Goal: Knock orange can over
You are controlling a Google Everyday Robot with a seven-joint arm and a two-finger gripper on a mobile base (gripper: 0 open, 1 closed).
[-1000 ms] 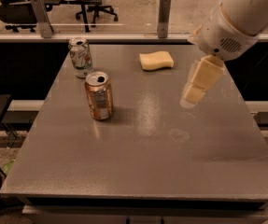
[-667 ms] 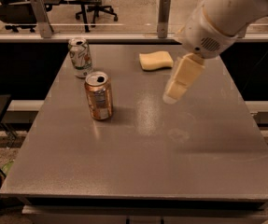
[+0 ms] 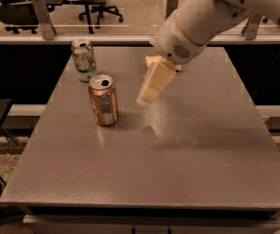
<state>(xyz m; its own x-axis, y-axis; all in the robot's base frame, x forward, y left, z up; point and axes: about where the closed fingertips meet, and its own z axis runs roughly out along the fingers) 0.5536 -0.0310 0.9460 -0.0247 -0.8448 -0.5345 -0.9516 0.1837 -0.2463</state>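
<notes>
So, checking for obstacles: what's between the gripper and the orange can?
Only bare table, in the camera view; the gripper hovers right of the upright orange can.

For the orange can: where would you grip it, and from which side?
Grip the orange can around its mid-body, from the side facing the hand, which hangs apart from it above the table. It stands upright, a plain cylinder, with that side free.

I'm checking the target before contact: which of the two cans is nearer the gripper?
The orange can, upright and nearer the camera; the gripper hangs just right of it, not touching. The white-and-green can stands farther back and left.
</notes>
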